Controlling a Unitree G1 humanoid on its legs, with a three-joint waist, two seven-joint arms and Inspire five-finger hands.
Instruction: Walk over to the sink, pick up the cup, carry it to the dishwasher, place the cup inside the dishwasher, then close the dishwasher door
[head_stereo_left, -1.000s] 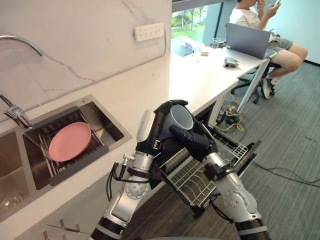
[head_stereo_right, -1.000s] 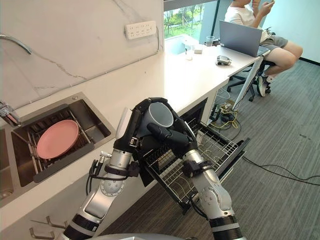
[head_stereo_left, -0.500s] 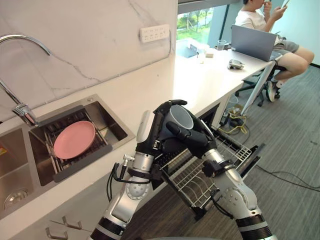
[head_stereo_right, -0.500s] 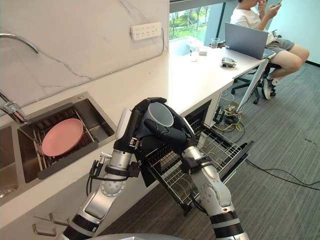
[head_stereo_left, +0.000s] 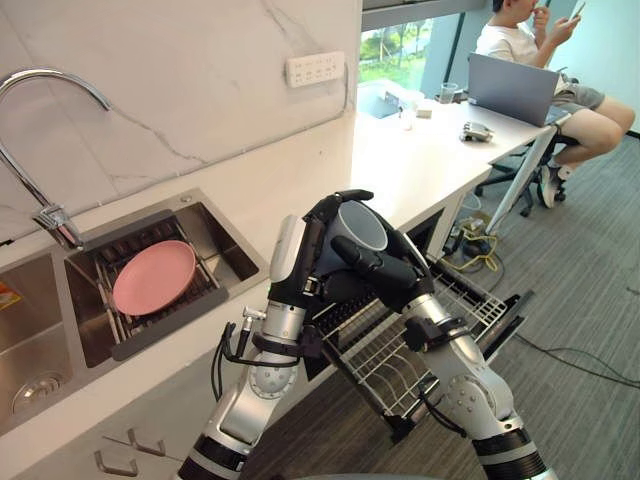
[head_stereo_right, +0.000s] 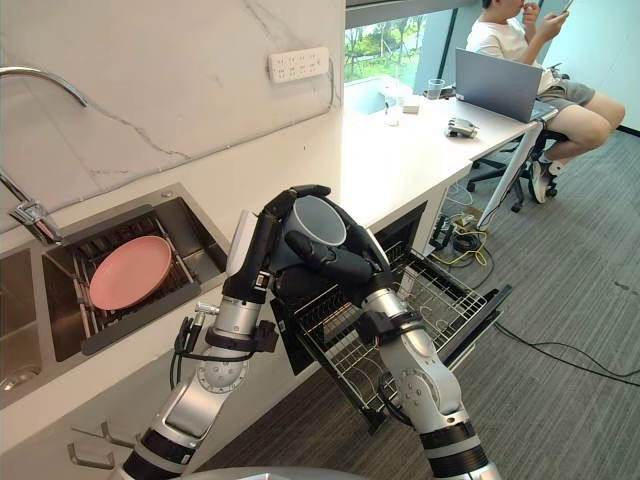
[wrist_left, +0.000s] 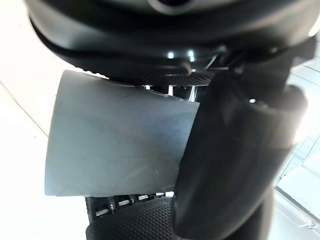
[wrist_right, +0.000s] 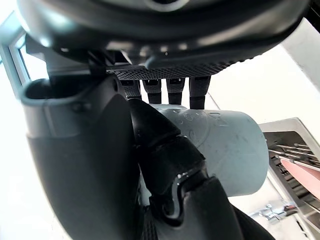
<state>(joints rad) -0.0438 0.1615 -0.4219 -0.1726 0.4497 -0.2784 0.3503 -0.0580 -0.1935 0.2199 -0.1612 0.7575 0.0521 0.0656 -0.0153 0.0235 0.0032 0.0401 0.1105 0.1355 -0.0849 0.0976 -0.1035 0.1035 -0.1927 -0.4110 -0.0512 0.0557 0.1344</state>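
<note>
Item, cup (head_stereo_left: 360, 226): grey, at the centre of the frame, clear of the counter (head_stereo_left: 400, 165) and held in the air over the inner end of the pulled-out dishwasher rack (head_stereo_left: 395, 355). Its long axis is tilted, running from lower left to upper right, and the open mouth faces up and toward the upper right.

Item, my left hand (head_stereo_left: 308, 250): fingers hooked over the cup's far rim, thumb across its wall – gripping the cup.

Item, my right hand (head_stereo_left: 388, 277): wrapped round the cup from the lower right, thumb laid along its side – also gripping the cup.

Item, dishwasher door (head_stereo_left: 505, 318): lowered open at the right of centre, with the wire rack drawn out above it.

Item, sink (head_stereo_left: 222, 240): at the left of the frame, with a pink plate (head_stereo_left: 153, 278) lying on its drain rack and a faucet (head_stereo_left: 45, 120) arching above it.

Item, upper right: a laptop (head_stereo_left: 512, 88) on the counter's far end, and a seated person (head_stereo_left: 560, 60) behind it.
</note>
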